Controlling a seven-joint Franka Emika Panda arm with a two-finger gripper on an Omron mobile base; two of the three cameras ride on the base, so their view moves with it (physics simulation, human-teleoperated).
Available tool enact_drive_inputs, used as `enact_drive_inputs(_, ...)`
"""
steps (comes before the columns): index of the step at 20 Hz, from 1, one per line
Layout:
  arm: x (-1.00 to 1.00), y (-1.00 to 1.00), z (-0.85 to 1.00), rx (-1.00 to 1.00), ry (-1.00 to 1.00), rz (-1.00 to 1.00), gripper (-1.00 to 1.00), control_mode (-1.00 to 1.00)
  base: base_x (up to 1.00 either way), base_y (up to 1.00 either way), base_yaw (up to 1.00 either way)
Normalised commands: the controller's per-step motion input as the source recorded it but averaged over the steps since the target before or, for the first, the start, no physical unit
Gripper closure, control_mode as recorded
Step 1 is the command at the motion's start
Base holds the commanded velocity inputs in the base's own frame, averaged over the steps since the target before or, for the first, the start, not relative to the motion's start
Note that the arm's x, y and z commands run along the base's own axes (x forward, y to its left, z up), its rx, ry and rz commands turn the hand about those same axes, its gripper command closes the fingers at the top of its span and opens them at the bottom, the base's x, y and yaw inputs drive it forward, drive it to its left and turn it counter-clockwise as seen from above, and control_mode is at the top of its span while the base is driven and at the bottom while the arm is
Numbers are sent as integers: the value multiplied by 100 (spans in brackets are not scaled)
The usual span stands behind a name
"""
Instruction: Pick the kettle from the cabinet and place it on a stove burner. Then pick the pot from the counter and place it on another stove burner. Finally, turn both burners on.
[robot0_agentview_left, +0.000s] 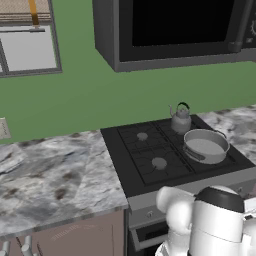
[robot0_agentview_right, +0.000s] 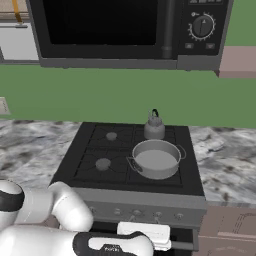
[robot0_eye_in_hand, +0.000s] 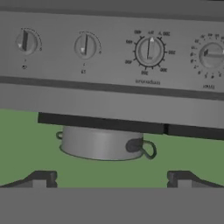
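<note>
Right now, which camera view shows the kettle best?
The right base view: the kettle stands unobstructed on the rear right burner, handle visible. The left base view shows it too, spout visible, behind the pot.

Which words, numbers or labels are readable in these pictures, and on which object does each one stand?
None can be read with certainty.
Stove front panel: small print and number rings around the knobs, too blurred to read.
Microwave: marks around its dial, too small to read.
Robot arm: tiny print on its dark band, unreadable.
Kettle and pot: no text visible.
</note>
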Motion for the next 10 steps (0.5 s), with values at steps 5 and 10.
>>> enact_drive_inputs(5, 19, -9, -23, 0, 0, 0, -100, -100, 0, 0, 0)
enact_drive_inputs(10, 11, -14, -28, 0, 0, 0, -100, -100, 0, 0, 0)
